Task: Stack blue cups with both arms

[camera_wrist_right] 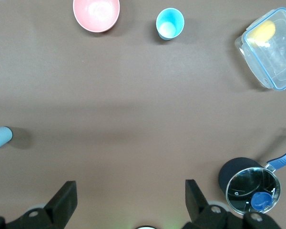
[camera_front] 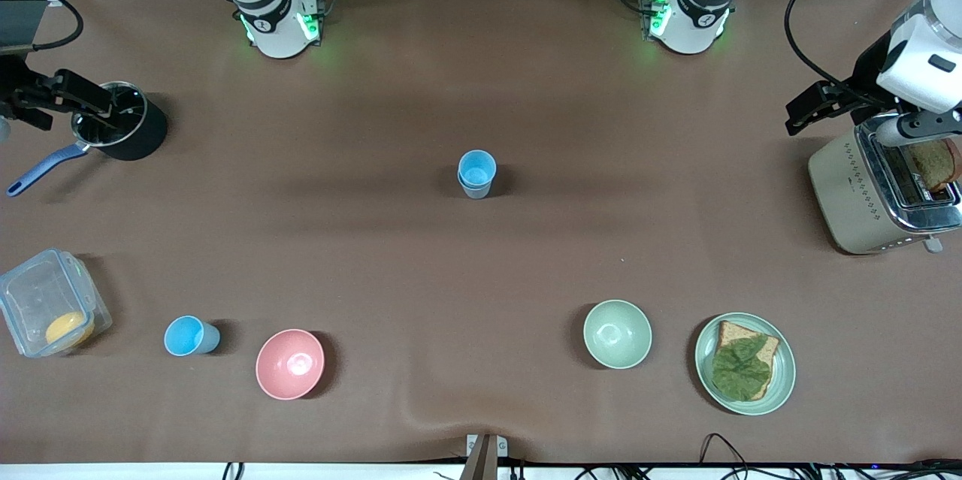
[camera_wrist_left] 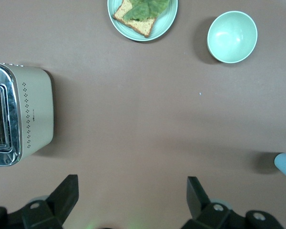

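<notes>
**Two cups nested at centre, one left to fetch**

A stack [camera_front: 476, 173] of two blue cups stands upright mid-counter, between the two bases, probably set there so either arm can reach it. The third cup [camera_front: 191, 336] stands alone, nearer the front camera toward the right arm's end, just beside the pink bowl [camera_front: 290, 363]; it looks empty, as does that bowl.

Both arms wait at the counter's ends. The right tool [camera_wrist_right: 128, 200] hangs beside the black pot [camera_front: 120, 131], fingers spread wide and holding nothing. The left tool [camera_wrist_left: 131, 198] hangs beside the toaster [camera_front: 883, 191], equally wide and empty.

The pot holds a small blue object. The toaster has a bread slice in its slot. The clear box [camera_front: 49, 312] holds something yellow-orange. The green bowl [camera_front: 617, 333] is empty; the plate [camera_front: 744, 363] carries bread topped with a leaf.
</notes>
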